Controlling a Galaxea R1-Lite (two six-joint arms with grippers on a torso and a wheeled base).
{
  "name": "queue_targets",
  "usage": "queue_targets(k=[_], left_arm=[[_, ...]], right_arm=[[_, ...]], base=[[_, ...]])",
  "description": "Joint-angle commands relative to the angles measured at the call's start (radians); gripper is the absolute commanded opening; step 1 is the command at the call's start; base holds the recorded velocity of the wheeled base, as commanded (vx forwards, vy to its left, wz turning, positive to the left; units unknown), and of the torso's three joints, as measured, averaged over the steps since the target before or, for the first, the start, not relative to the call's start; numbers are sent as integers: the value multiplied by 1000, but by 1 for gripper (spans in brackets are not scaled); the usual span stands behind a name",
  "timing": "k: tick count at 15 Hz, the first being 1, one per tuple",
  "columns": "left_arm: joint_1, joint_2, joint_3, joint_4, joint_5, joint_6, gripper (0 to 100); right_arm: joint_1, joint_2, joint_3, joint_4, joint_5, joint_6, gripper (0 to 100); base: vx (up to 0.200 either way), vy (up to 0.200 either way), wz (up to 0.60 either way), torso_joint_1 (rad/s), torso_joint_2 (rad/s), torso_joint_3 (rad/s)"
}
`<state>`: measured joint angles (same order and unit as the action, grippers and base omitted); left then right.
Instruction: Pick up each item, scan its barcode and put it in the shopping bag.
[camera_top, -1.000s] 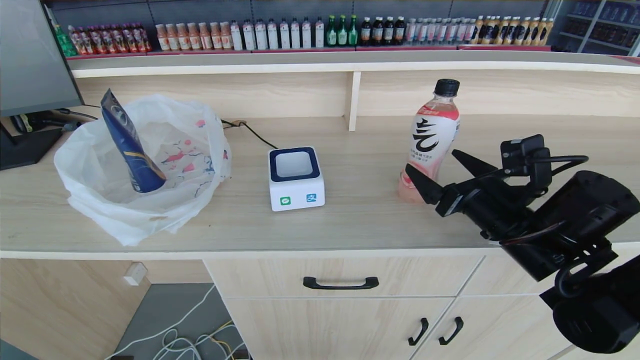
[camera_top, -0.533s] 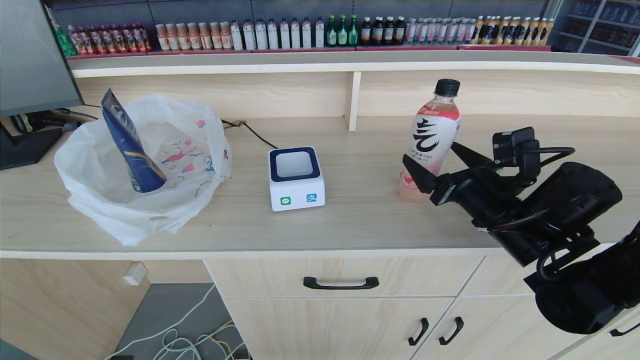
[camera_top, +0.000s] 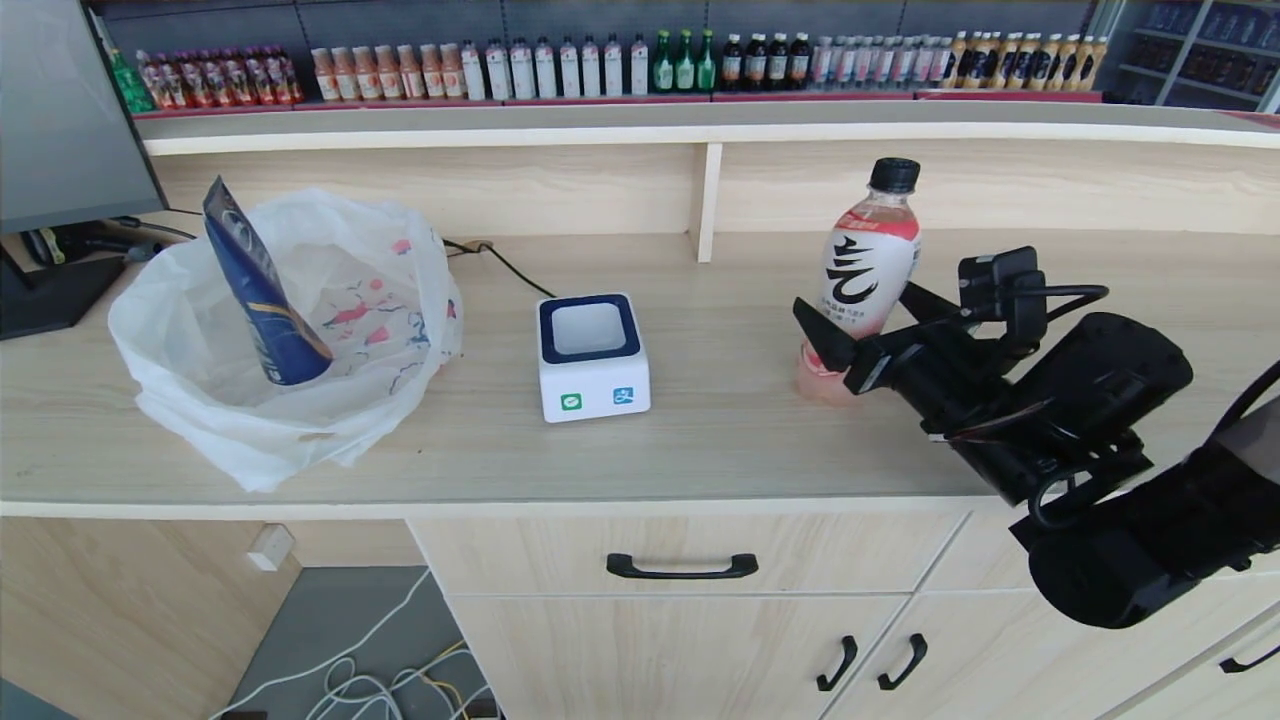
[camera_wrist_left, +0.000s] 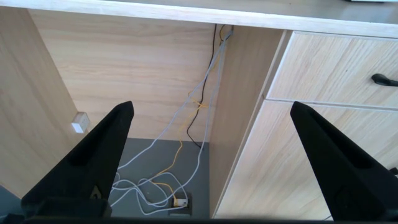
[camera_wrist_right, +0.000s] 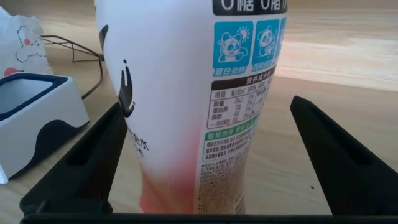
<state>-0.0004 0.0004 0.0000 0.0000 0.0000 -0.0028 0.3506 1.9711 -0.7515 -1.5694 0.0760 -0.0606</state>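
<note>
My right gripper (camera_top: 865, 315) is spread wide around the lower half of the bottle (camera_top: 870, 260), which stands upright on the wooden counter (camera_top: 720, 420), well to the right of the scanner (camera_top: 592, 355). I am not gripping it. From the head view, one of my black fingers (camera_top: 822, 340) sits in front of the bottle on the scanner side, and the other reaches past it on the far side.

In the right wrist view, the bottle (camera_wrist_right: 186, 74) rises between the two prongs of my right gripper (camera_wrist_right: 208, 102). There is a plain strip of counter between its label and the finger away from the scanner. The finger (camera_wrist_right: 81, 168) on the scanner side lies very close to the bottle's wall. It may be brushing the wall, but I cannot tell from this angle. The bottle's pink base rests on the counter. The white scanner (camera_wrist_right: 31, 118) with its dark blue rim sits beyond that finger, and a corner of the shopping bag (camera_wrist_right: 18, 37) is farther off.

My left gripper (camera_wrist_left: 211, 106) hangs below the counter top with its fingers (camera_wrist_left: 93, 155) wide apart and nothing between them. They face an open bay in the cabinet where loose cables (camera_wrist_left: 186, 143) trail to the floor, beside a drawer front.

The white shopping bag (camera_top: 300, 330) slumps open at the left end of the counter. A blue packet (camera_top: 262, 290) leans inside it with its top poking above the rim.
</note>
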Motion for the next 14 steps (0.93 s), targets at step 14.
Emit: queue_targets(k=[14], left_arm=[[0,0,0,0,0,0,100]], right_arm=[[-18,8,-74,-1,44,-1,100]], base=[[0,0,0,0,0,0]])
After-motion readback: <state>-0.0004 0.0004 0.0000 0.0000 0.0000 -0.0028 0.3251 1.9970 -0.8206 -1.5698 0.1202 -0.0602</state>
